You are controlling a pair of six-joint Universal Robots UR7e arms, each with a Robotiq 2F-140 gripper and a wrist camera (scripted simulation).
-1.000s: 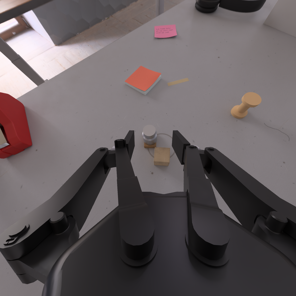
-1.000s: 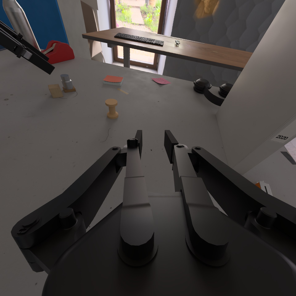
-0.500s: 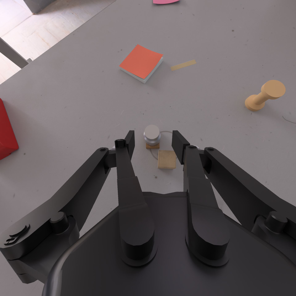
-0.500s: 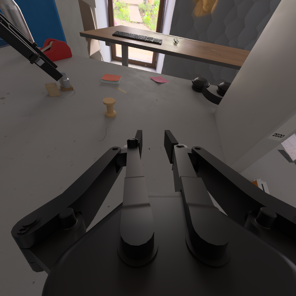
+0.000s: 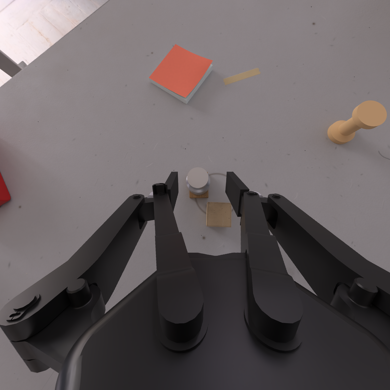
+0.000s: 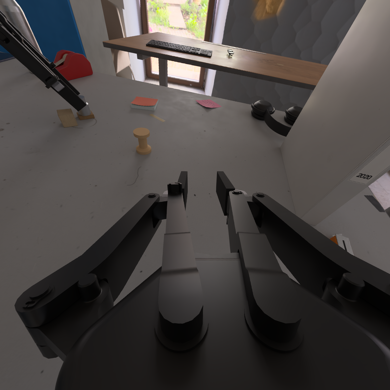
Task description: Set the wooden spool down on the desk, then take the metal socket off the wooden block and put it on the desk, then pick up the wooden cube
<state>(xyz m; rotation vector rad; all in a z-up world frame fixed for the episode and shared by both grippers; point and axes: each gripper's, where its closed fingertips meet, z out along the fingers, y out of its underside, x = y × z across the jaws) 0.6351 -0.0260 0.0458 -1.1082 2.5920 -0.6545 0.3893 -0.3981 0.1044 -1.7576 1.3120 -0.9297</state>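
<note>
A silver metal socket (image 5: 197,183) stands on a small flat wooden block (image 5: 198,194), with a pale wooden cube (image 5: 218,214) just in front of it on the grey desk (image 5: 84,137). My left gripper (image 5: 200,185) is open, its fingers either side of the socket and above it. The wooden spool (image 5: 356,124) stands upright on the desk to the right. In the right wrist view the spool (image 6: 142,140), cube (image 6: 67,117), block (image 6: 85,115) and socket (image 6: 84,107) show, the socket partly behind the left arm. My right gripper (image 6: 201,185) is open and empty.
A red-covered notepad (image 5: 181,72), a strip of tape (image 5: 241,76) and a red tape dispenser (image 6: 72,64) lie on the desk. A pink note (image 6: 208,103), black headphones (image 6: 272,116) and a white box (image 6: 337,126) are at the right. A wooden table with a keyboard (image 6: 179,47) stands behind.
My left gripper has come down and forward over the socket, so the socket, block and cube look larger and nearer. My right gripper has barely moved.
</note>
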